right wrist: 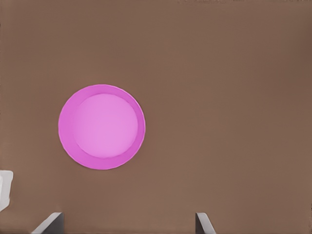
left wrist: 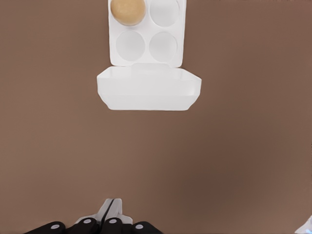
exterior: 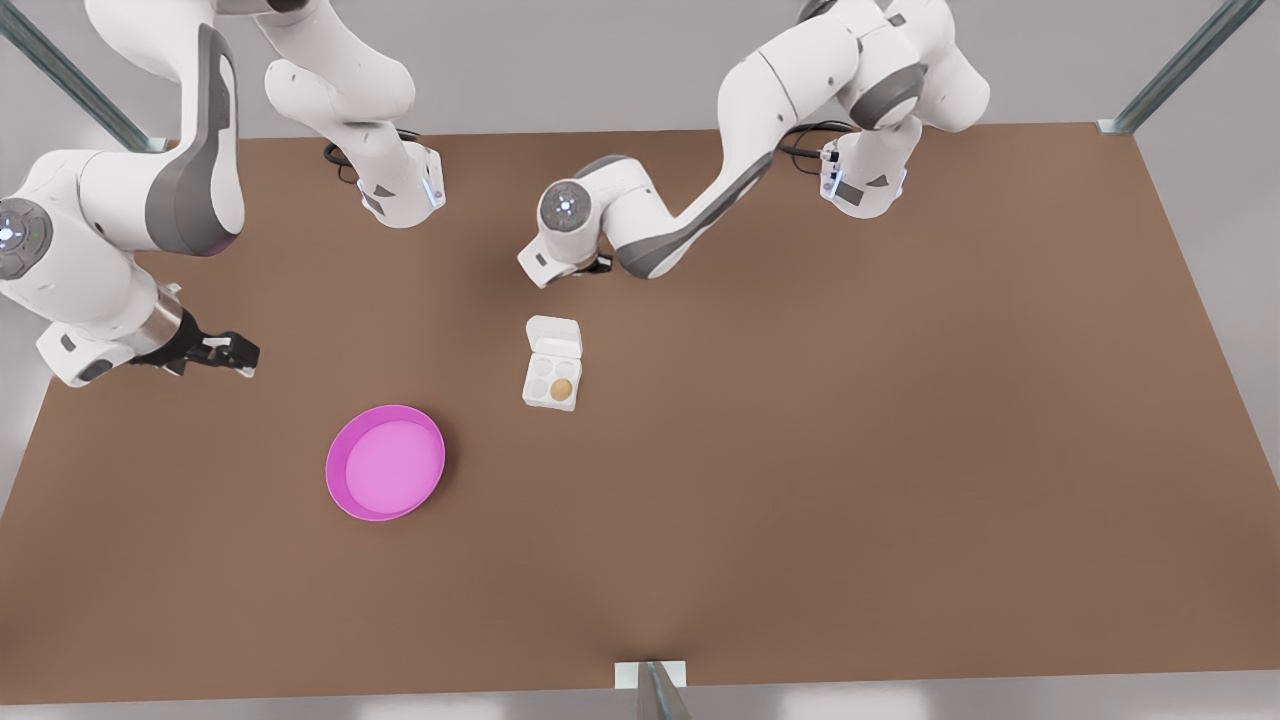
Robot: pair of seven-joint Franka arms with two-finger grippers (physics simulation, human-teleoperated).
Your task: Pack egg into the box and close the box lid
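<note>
Open table surrounds the box; pink plate lies well apart

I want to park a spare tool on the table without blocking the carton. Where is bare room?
Widest: the table on the front view's right of the box. Also bare: the near strip below the pink plate. Crowded: behind the open box lid, under the left gripper.

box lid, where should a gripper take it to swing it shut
Best guess: the free edge of the box lid, opposite the hinge it shares with the box. It lies open on the table, hollow side up, so the left gripper, shut and facing that edge, could hook under it and lift toward the egg.
</note>
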